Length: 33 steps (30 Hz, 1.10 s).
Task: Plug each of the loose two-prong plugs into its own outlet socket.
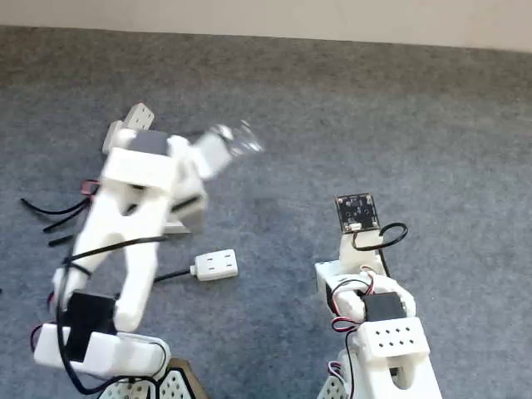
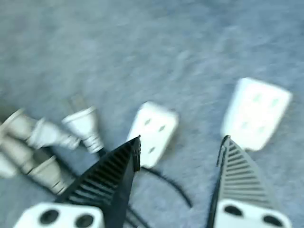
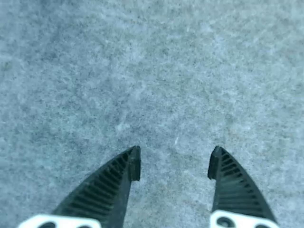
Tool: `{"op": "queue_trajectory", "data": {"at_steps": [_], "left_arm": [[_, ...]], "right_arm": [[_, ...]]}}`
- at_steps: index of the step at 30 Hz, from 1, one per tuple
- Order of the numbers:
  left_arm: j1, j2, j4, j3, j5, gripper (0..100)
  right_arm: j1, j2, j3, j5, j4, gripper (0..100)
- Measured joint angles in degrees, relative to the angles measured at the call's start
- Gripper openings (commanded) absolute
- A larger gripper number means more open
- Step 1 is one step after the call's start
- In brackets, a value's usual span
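From the high view, we saw a grey, fuzzy table (image 1: 399, 108) with two white robot arms at its near edge. The left arm (image 1: 133, 216) bent over the left side of the table. A small white plastic socket block (image 1: 216, 265) on a black cord (image 1: 170, 274) lay just beside it. The right arm (image 1: 374, 307) sat folded, well apart from that block.

In the left wrist view, the left claw (image 2: 180, 142) was spread wide and pinched nothing. A white cord socket (image 2: 153, 132) lay just past one black finger, and a second white socket (image 2: 256, 114) lay past the other. A pale two-prong plug (image 2: 83, 126) lay near the cord socket but not touching it. A bunch of more plugs (image 2: 28, 147) lay off to the side. We saw no plug in any hole.

In the right wrist view, the right claw (image 3: 175, 152) was spread too, over bare table.

We thought the job was at its first step, picking up a plug. Next, the left claw would need to get around the pale plug's body, squeeze it, and line its prongs up with the holes. The block might slide, so the other claw could hold it down.
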<state>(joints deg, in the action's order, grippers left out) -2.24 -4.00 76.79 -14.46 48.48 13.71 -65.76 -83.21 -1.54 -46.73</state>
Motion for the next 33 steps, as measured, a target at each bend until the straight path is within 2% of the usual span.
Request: {"op": "queue_trajectory", "data": {"at_steps": [3,5,9,19,25,33], "left_arm": [[6.9,-0.3,-0.8,2.0,0.6,27],[11.3,0.4,-4.0,2.1,0.6,27],[17.1,8.2,-9.6,3.3,0.6,27],[17.7,29.8,-11.6,19.1,-0.6,26],[17.7,37.0,-11.3,25.4,-1.0,0],[17.4,40.3,-1.2,38.5,-1.1,0]], "right_arm": [[0.0,0.0,0.0,0.0,0.0,23.1],[0.0,0.0,0.0,0.0,0.0,23.1],[0.0,0.0,0.0,0.0,0.0,23.1],[0.0,0.0,0.0,0.0,0.0,23.1],[0.0,0.0,0.0,0.0,0.0,23.1],[0.0,0.0,0.0,0.0,0.0,23.1]]}}
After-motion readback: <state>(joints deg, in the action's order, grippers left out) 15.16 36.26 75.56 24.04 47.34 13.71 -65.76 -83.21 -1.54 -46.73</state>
